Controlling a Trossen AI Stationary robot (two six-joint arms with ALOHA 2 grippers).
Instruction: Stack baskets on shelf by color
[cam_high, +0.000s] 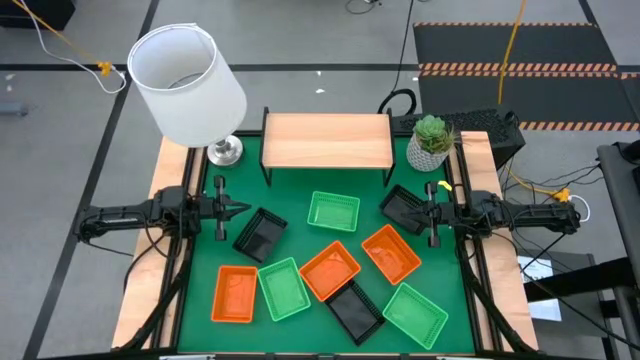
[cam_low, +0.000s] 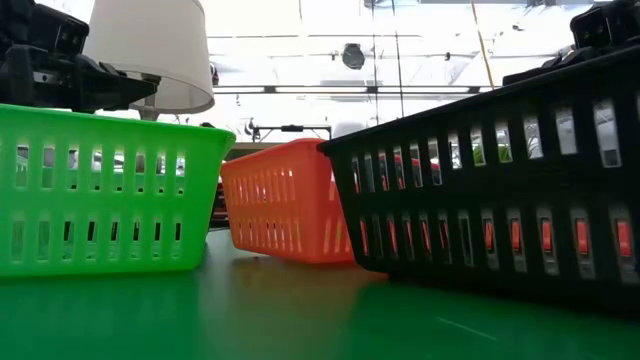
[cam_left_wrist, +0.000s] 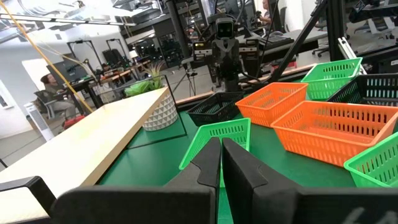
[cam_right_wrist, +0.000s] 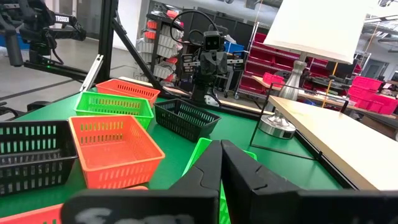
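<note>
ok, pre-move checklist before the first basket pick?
1. Shelf top bare, ready for stacks: ok.
2. Left gripper shut, holding nothing, at the table's left edge: not ok for a pick, open first.
3. Right gripper shut, empty, over a black basket: not ok, same.
4. All nine baskets on the mat: ok.
5. Orange baskets flat on the mat: ok, not tilted.
6. Lamp and plant flank the shelf: ok.

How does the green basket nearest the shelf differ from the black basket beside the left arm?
The green basket is bright green; the black basket is black. The green basket lies almost square to the shelf, in front of its middle; the black basket is turned at an angle, farther left, near the left hand. Both are empty, upright, slotted, of the same size, and rest on the green table, not on the shelf.
</note>
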